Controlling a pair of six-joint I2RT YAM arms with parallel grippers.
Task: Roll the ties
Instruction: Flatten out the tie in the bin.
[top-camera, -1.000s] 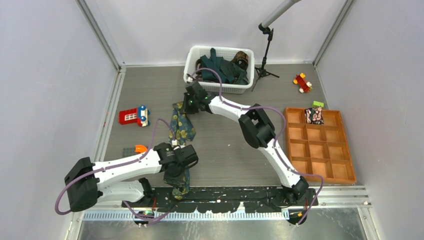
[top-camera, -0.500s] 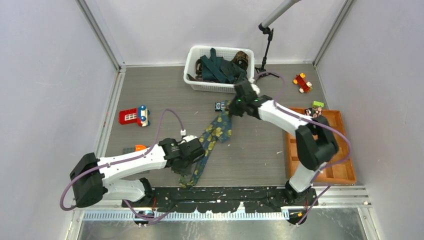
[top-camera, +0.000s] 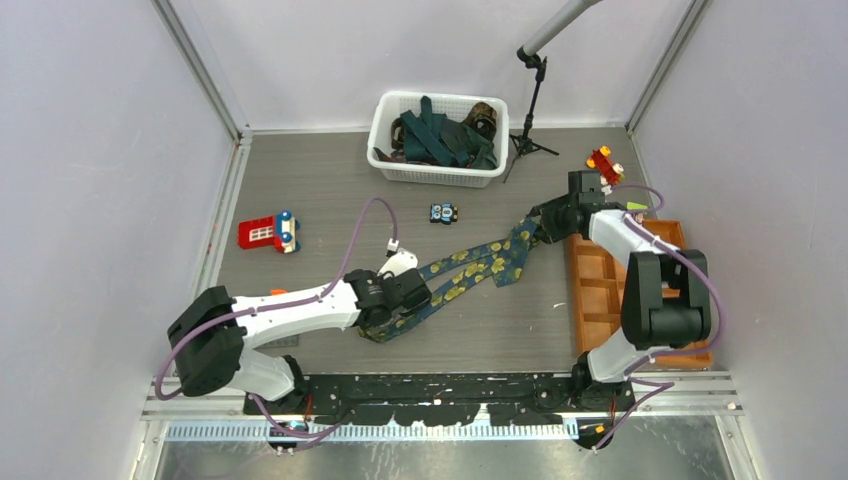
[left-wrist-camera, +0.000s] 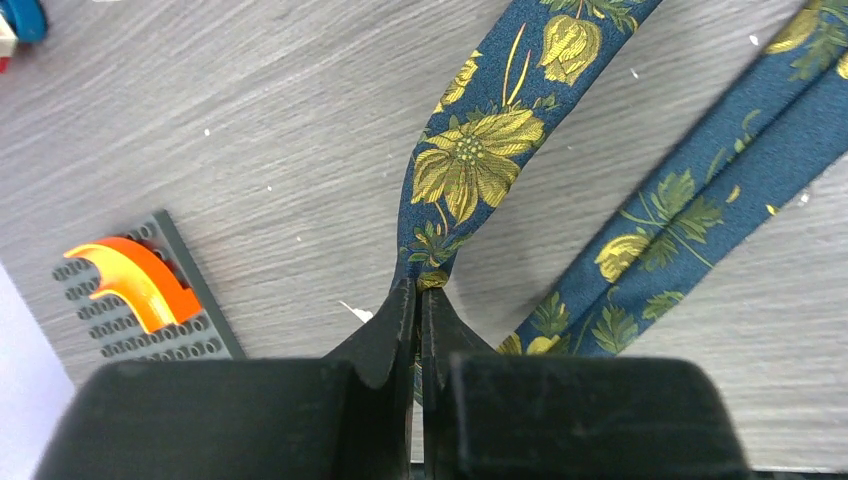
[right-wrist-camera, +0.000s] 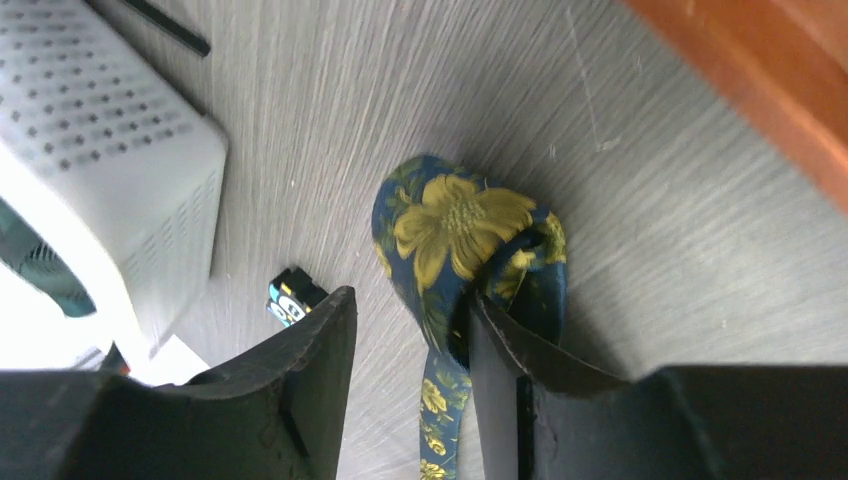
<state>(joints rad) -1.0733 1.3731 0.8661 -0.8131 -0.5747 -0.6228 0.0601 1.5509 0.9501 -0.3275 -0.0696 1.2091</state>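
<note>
One flowered tie (top-camera: 470, 270) was stretched, doubled, from near the counter's (top-camera: 300, 180) front edge toward its right edge, seemingly straightened for rolling. It was pinched by the closed left hand (left-wrist-camera: 418, 300) as an anchor, while the right hand (right-wrist-camera: 410, 310) was held parted around its fold.

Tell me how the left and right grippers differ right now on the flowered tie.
The left gripper is shut, pinching the flowered tie; the right gripper stands open, the tie's looped end resting loose at its jaws. The left sits mid-table, the right beside the orange tray. Both are at the same tie.
</note>
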